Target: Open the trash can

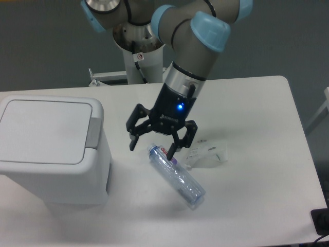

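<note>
Beside the lid-down trash can (51,149), the arm's down-pointing claw (152,145) gapes wide over a bottle (177,177).

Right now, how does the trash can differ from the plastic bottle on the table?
The trash can is a large, boxy, opaque white bin; the bottle is far smaller, slim and clear. The trash can stands upright at the table's left with its lid shut; the bottle lies on its side near the middle. The open claw hovers by the bottle's cap, away from the trash can. Both rest on the white table.
</note>
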Available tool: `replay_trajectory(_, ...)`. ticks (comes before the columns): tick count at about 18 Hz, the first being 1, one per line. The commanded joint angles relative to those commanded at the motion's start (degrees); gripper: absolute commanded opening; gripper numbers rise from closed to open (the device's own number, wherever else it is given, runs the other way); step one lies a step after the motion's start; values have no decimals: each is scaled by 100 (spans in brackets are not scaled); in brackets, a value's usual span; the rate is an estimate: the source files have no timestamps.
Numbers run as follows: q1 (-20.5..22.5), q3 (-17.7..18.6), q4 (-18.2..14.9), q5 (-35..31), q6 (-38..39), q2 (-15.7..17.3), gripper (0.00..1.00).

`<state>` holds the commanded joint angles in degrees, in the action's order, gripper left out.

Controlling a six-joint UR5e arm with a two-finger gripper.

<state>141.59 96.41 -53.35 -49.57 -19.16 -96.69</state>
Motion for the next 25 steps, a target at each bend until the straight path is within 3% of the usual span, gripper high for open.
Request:
replay_trajectory(3, -184, 158, 9, -17, -52, 160, 100)
replay_trajectory(12, -369, 194, 26, -26, -70, -42, 100)
replay_trajectory(25, -396, 194, 26, -35, -70, -78, 100)
